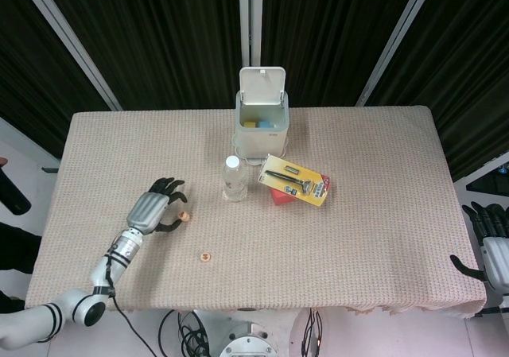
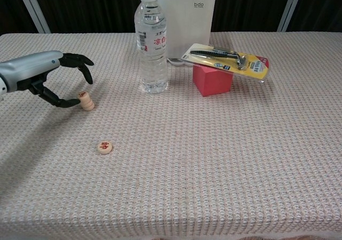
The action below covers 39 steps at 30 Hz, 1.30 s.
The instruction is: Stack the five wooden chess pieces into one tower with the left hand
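Note:
A short stack of wooden chess pieces [image 2: 85, 101] stands on the woven tablecloth at the left, also seen from the head view [image 1: 184, 215]. My left hand [image 2: 48, 74] [image 1: 159, 206] sits just left of the stack with its fingers raised and spread above it. Its thumb tip lies close to the stack's base; I cannot tell whether it touches. One loose piece [image 2: 105, 147] [image 1: 205, 256] with a red character lies flat nearer the front edge. My right hand [image 1: 493, 250] hangs off the table's right edge, holding nothing, fingers apart.
A water bottle [image 2: 153, 42] stands right of the stack. Behind it is a white bin [image 2: 187, 15] with its lid up. A red block [image 2: 212, 79] carries a yellow razor pack [image 2: 227, 60].

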Each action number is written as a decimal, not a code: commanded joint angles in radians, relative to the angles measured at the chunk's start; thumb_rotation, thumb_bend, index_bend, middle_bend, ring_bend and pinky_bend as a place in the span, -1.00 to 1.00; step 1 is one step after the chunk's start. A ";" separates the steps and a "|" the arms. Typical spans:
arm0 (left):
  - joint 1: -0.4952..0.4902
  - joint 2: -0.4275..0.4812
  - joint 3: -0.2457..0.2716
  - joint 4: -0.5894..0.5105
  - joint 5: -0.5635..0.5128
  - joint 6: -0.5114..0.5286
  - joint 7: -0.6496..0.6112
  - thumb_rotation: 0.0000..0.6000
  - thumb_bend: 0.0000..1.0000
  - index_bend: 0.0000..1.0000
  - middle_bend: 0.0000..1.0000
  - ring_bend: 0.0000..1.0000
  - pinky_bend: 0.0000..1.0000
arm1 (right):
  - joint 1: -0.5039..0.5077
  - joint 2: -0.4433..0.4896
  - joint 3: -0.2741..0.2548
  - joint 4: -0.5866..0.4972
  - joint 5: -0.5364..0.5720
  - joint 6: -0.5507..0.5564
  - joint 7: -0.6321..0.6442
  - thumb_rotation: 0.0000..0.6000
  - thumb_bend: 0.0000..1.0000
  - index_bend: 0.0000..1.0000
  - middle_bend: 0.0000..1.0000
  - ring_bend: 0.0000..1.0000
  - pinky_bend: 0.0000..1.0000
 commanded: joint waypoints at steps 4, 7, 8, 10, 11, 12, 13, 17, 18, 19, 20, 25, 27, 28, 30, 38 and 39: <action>-0.001 0.001 -0.001 0.000 -0.002 -0.002 0.000 1.00 -0.45 -0.32 -0.83 -1.00 -1.00 | 0.000 0.001 0.000 -0.001 0.001 0.000 0.000 1.00 -0.65 -1.00 -1.00 -1.00 -1.00; 0.005 0.010 -0.002 -0.015 0.001 0.012 0.005 1.00 -0.45 -0.32 -0.83 -1.00 -1.00 | 0.000 0.002 0.001 -0.001 -0.001 0.001 0.002 1.00 -0.65 -1.00 -1.00 -1.00 -1.00; 0.012 0.019 -0.002 -0.033 0.008 0.030 0.008 1.00 -0.45 -0.32 -0.83 -1.00 -1.00 | 0.000 0.002 0.001 -0.001 -0.001 0.002 0.002 1.00 -0.65 -1.00 -1.00 -1.00 -1.00; 0.028 0.040 0.004 -0.071 0.030 0.072 0.016 1.00 -0.45 -0.32 -0.83 -1.00 -1.00 | -0.001 0.001 0.001 0.001 0.000 0.003 0.005 1.00 -0.65 -1.00 -1.00 -1.00 -1.00; 0.041 0.057 0.011 -0.101 0.049 0.102 0.021 1.00 -0.46 -0.32 -0.83 -1.00 -1.00 | -0.001 0.001 0.002 0.003 0.000 0.003 0.007 1.00 -0.65 -1.00 -1.00 -1.00 -1.00; 0.050 0.071 0.020 -0.123 0.065 0.120 0.021 1.00 -0.46 -0.32 -0.83 -1.00 -1.00 | 0.000 0.001 0.002 0.005 0.001 0.002 0.008 1.00 -0.65 -1.00 -1.00 -1.00 -1.00; 0.060 0.090 0.036 -0.151 0.088 0.135 0.019 1.00 -0.47 -0.32 -0.83 -1.00 -1.00 | 0.000 0.000 0.003 0.008 0.002 0.000 0.009 1.00 -0.65 -1.00 -1.00 -1.00 -1.00; 0.091 0.126 0.094 -0.198 0.160 0.177 0.035 1.00 -0.47 -0.30 -0.83 -1.00 -1.00 | 0.003 -0.003 0.002 0.014 0.002 -0.005 0.017 1.00 -0.65 -1.00 -1.00 -1.00 -1.00; 0.100 0.126 0.106 -0.204 0.173 0.189 0.036 1.00 -0.47 -0.30 -0.83 -1.00 -1.00 | 0.003 -0.003 0.002 0.015 0.000 -0.004 0.017 1.00 -0.65 -1.00 -1.00 -1.00 -1.00; 0.110 0.125 0.118 -0.209 0.184 0.200 0.035 1.00 -0.47 -0.30 -0.83 -1.00 -1.00 | 0.003 -0.002 0.002 0.014 -0.001 -0.003 0.017 1.00 -0.65 -1.00 -1.00 -1.00 -1.00; 0.122 0.122 0.132 -0.216 0.195 0.212 0.031 1.00 -0.47 -0.30 -0.83 -1.00 -1.00 | 0.002 -0.002 0.002 0.013 -0.003 0.000 0.017 1.00 -0.65 -1.00 -1.00 -1.00 -1.00; 0.149 0.105 0.180 -0.235 0.222 0.213 0.031 1.00 -0.47 -0.31 -0.83 -1.00 -1.00 | -0.003 0.002 -0.002 0.007 -0.013 0.011 0.012 1.00 -0.65 -1.00 -1.00 -1.00 -1.00; 0.151 0.098 0.193 -0.240 0.231 0.201 0.038 1.00 -0.47 -0.31 -0.83 -1.00 -1.00 | -0.006 0.001 -0.009 0.003 -0.021 0.013 0.009 1.00 -0.65 -1.00 -1.00 -1.00 -1.00; 0.150 0.097 0.198 -0.244 0.231 0.192 0.041 1.00 -0.47 -0.31 -0.83 -1.00 -1.00 | -0.008 0.001 -0.011 0.000 -0.025 0.016 0.007 1.00 -0.65 -1.00 -1.00 -1.00 -1.00; 0.146 0.098 0.201 -0.255 0.228 0.172 0.045 1.00 -0.47 -0.31 -0.83 -1.00 -1.00 | -0.015 -0.001 -0.016 -0.006 -0.035 0.031 0.003 1.00 -0.65 -1.00 -1.00 -1.00 -1.00; 0.134 0.072 0.193 -0.249 0.227 0.138 0.054 1.00 -0.47 -0.30 -0.83 -1.00 -1.00 | -0.032 -0.003 -0.033 -0.014 -0.061 0.055 -0.001 1.00 -0.65 -1.00 -1.00 -1.00 -1.00; 0.133 0.066 0.193 -0.244 0.230 0.138 0.055 1.00 -0.47 -0.30 -0.83 -1.00 -1.00 | -0.032 -0.005 -0.034 -0.013 -0.061 0.055 -0.002 1.00 -0.65 -1.00 -1.00 -1.00 -1.00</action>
